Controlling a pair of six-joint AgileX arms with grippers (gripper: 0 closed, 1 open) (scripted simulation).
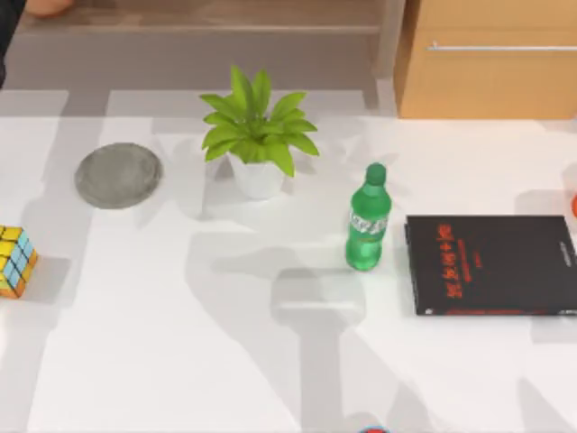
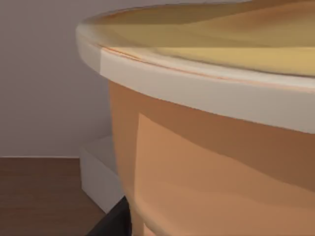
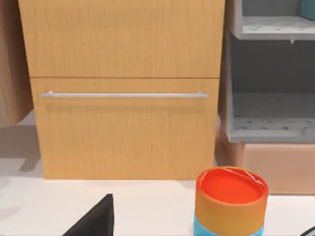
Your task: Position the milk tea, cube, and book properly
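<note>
The milk tea [image 2: 211, 147] looms very close in the left wrist view, an orange-brown cup with a creamy top, tilted. A dark finger [image 2: 115, 221] of my left gripper lies against its side, shut on it, off the table's left. The cube [image 1: 15, 261] sits at the table's far left edge, with yellow, blue and orange squares. The book is on the table's right. My right gripper [image 3: 202, 231] is open, one dark finger [image 3: 93, 219] low over the table, facing a wooden drawer cabinet [image 3: 123, 98].
A potted plant [image 1: 257, 135] stands at the back centre, with a grey round mat [image 1: 118, 174] to its left. A green bottle [image 1: 368, 219] and a thin black book with red lettering [image 1: 491, 264] occupy the right. An orange-lidded can [image 3: 230, 201] stands before a grey shelf [image 3: 270, 113].
</note>
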